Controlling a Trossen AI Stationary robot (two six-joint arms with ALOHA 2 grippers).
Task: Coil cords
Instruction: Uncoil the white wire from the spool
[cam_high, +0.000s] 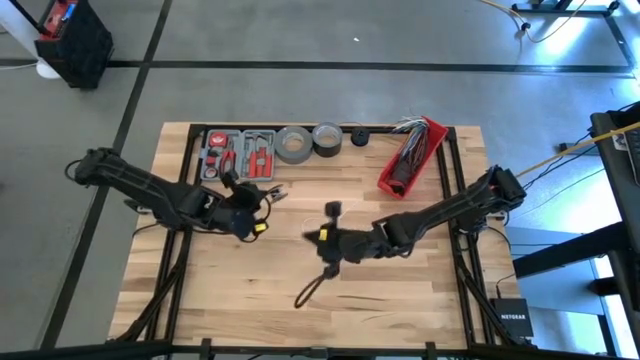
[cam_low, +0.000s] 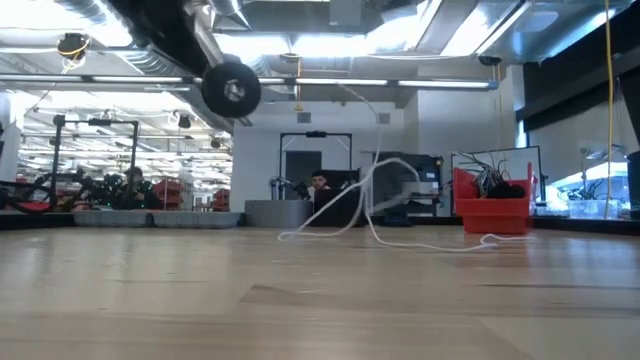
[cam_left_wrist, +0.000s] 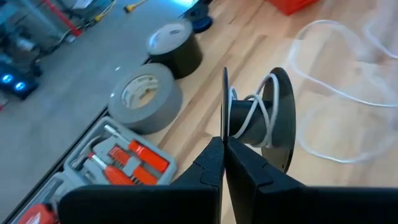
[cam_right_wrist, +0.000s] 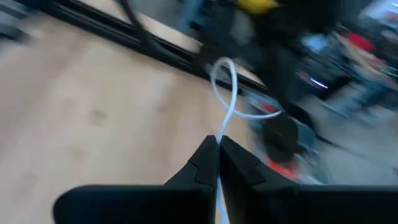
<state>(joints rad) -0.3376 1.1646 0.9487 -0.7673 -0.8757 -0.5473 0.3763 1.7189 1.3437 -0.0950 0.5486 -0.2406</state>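
High view shows both dark arms reaching inward over the wooden table (cam_high: 200, 290). The left end effector (cam_left_wrist: 222, 144) is near the table's middle-left, its fingers pressed together on the edge of a black spool disc (cam_left_wrist: 283, 118). Thin white cable (cam_left_wrist: 323, 93) is wound around the core of this spool, and more of it lies in loose loops on the wood beyond. The right end effector (cam_right_wrist: 217, 144) is near the table centre, pinching the same white cable between closed fingers; a loop of it rises in front of them.

Along the far edge lies an open grey tool case (cam_high: 238, 153) with red-handled tools inside, then two rolls of tape (cam_high: 295, 143), one grey and one darker. At the far right, a red bin (cam_high: 410, 157) holds a bunch of wires.

The near half of the table is mostly bare wood.
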